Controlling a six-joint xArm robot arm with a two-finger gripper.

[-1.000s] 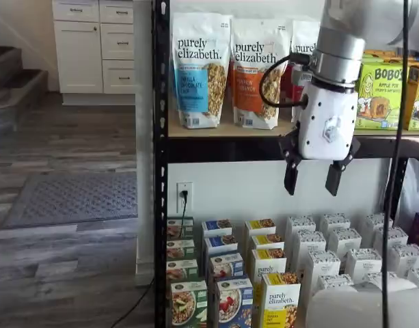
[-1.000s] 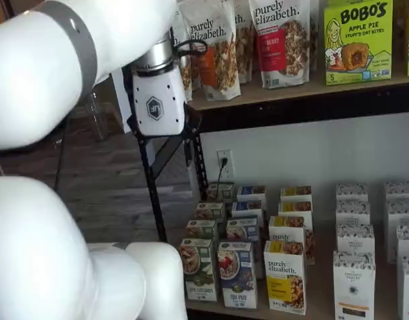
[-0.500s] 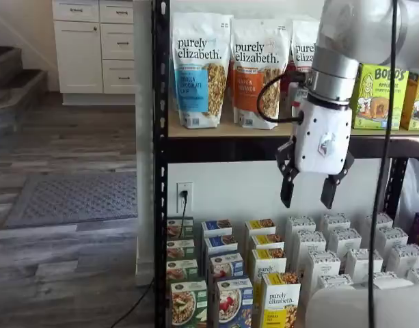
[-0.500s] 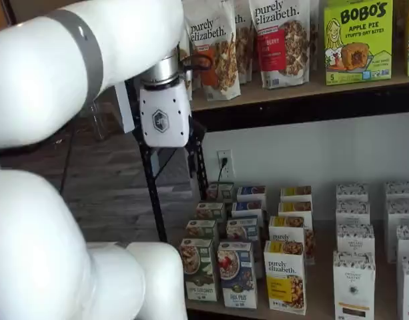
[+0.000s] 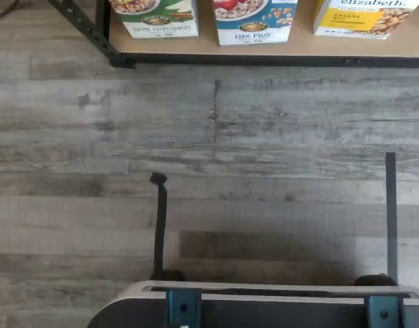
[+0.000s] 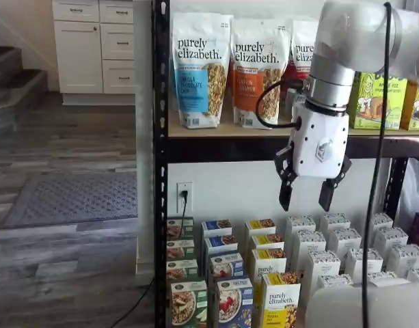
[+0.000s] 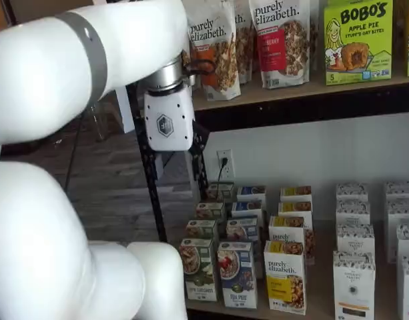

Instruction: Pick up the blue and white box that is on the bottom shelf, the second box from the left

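The blue and white box (image 6: 234,304) stands upright at the front of the bottom shelf (image 7: 311,312), with a bowl and red berries on its face; it also shows in a shelf view (image 7: 237,273) and in the wrist view (image 5: 253,17). My gripper (image 6: 306,196) hangs open in front of the rack, well above the rows of small boxes and to the right of the blue one. A plain gap shows between its two black fingers, and nothing is in it. Its white body (image 7: 167,120) shows side-on in a shelf view.
A green-and-white box (image 6: 188,304) and a yellow "purely elizabeth" box (image 6: 280,307) flank the blue one. White boxes (image 6: 346,249) fill the rows to the right. Granola bags (image 6: 199,68) stand on the tan board above. A black cord (image 6: 184,205) hangs from the wall outlet.
The gripper has moved a little down and to the left in front of the rack, still open. The boxes have not moved.
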